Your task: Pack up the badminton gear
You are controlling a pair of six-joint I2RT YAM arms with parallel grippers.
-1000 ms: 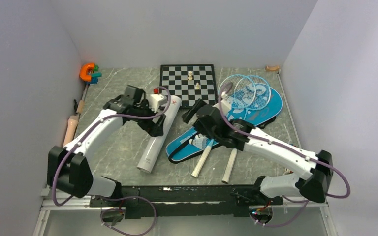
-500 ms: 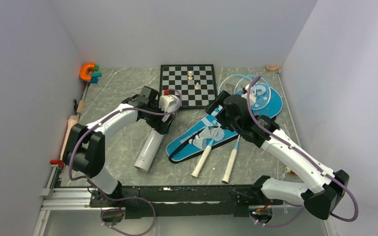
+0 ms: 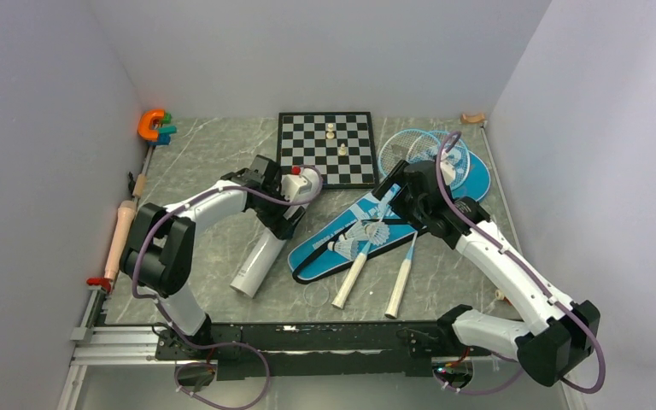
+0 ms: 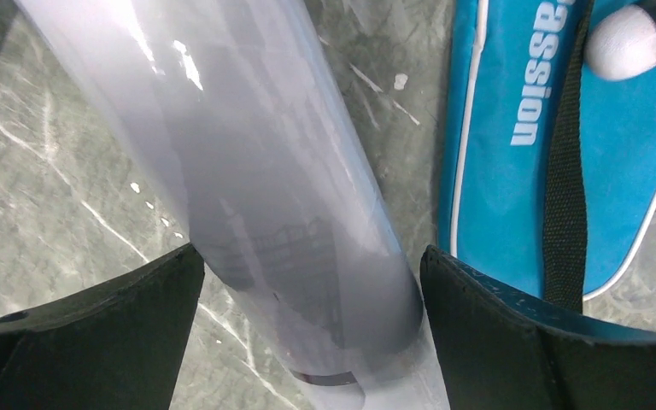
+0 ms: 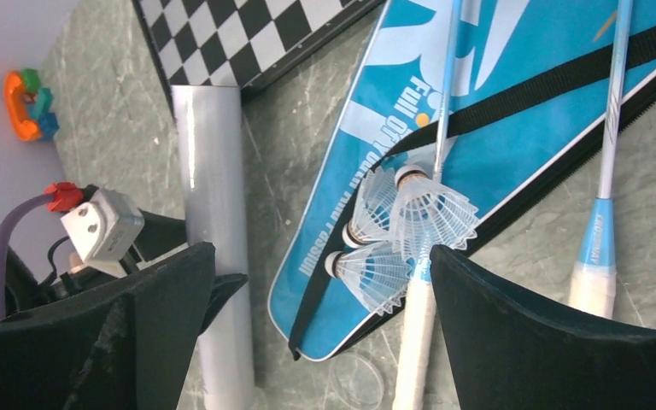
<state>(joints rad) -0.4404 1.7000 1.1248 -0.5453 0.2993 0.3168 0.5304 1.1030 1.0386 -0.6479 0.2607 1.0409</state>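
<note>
1. Two light-blue-framed rackets, both white-handled.
2. Three white shuttlecocks.
3. One long white tube.
4. One blue racket-shaped bag.
5. One black-and-white chessboard.
6. Two pale chess pieces.
7. One tan rolling pin.
8. One orange-and-green toy.
9. One small clear disc.
10. One small tan object, too small to identify.
</note>
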